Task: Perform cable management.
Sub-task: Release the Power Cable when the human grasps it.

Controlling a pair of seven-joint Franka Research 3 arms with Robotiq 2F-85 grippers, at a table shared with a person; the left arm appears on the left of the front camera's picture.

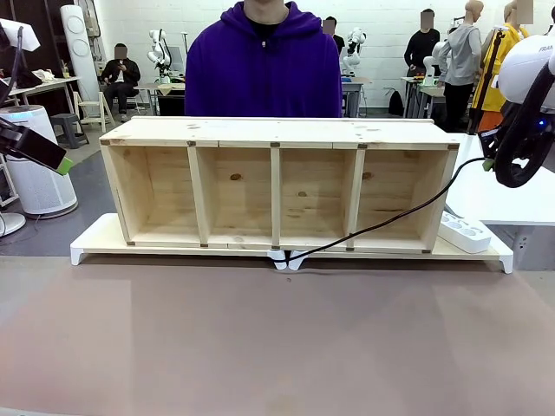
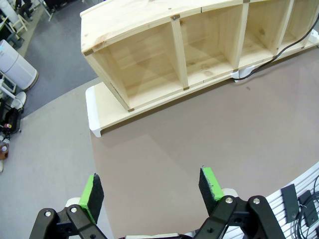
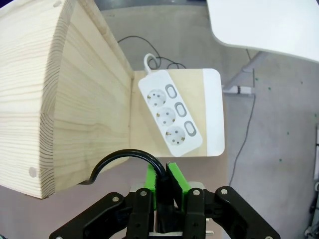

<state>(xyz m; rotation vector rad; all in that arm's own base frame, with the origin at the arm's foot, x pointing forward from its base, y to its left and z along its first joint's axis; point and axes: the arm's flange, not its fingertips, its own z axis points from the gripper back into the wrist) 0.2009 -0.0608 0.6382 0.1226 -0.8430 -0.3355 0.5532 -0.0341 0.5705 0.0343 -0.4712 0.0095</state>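
Note:
The black cable (image 1: pixel 381 224) runs from a white clip (image 1: pixel 287 258) at the board's front middle, rising to the right past the shelf's last compartment. It ends in my right gripper (image 1: pixel 490 161), which hangs beside the shelf's right end. In the right wrist view that gripper (image 3: pixel 161 185) is shut on the cable (image 3: pixel 124 157), which arcs left out of the green pads (image 3: pixel 177 183). My left gripper (image 1: pixel 62 164) hovers off the shelf's left end. In the left wrist view it (image 2: pixel 150 188) stands open over bare brown table with nothing between its fingers. The cable (image 2: pixel 294 43) shows far off there.
A long wooden shelf (image 1: pixel 276 130) with several open compartments stands on a white-edged board (image 1: pixel 95 238). A white power strip (image 1: pixel 465 232) lies on the board's right end (image 3: pixel 172 112). A person in a purple hoodie (image 1: pixel 260 61) stands behind the shelf. A white table (image 1: pixel 512 199) stands at right.

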